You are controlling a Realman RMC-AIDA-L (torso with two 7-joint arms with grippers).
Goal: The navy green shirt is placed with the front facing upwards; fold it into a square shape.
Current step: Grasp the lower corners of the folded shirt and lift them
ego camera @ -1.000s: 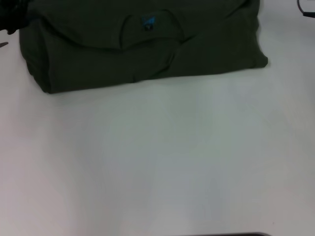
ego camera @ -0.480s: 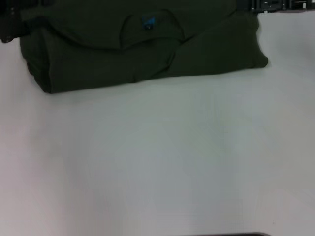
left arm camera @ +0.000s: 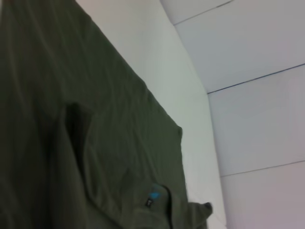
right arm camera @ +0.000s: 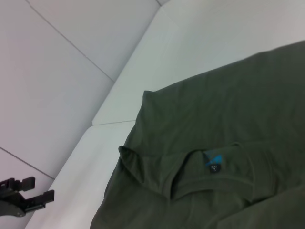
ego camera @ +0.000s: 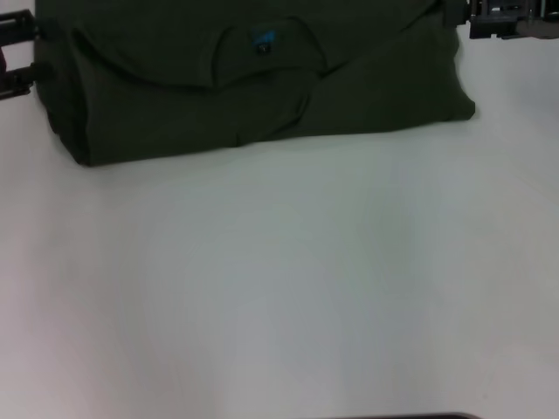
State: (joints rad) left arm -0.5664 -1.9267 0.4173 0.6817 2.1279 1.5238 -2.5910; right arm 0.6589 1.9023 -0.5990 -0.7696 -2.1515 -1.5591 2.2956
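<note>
The white table (ego camera: 288,288) carries the shirt (ego camera: 244,87) at its far edge, folded, long axis left to right, collar up. The left tool (ego camera: 13,57) stands open beside its left end; the right tool (ego camera: 502,22) is beside the right end.

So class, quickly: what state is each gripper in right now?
Left gripper: open, holding nothing.
Right gripper: cannot be told.

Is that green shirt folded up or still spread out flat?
Folded: the navy green shirt lies as a compact, layered block, collar showing on top.
</note>
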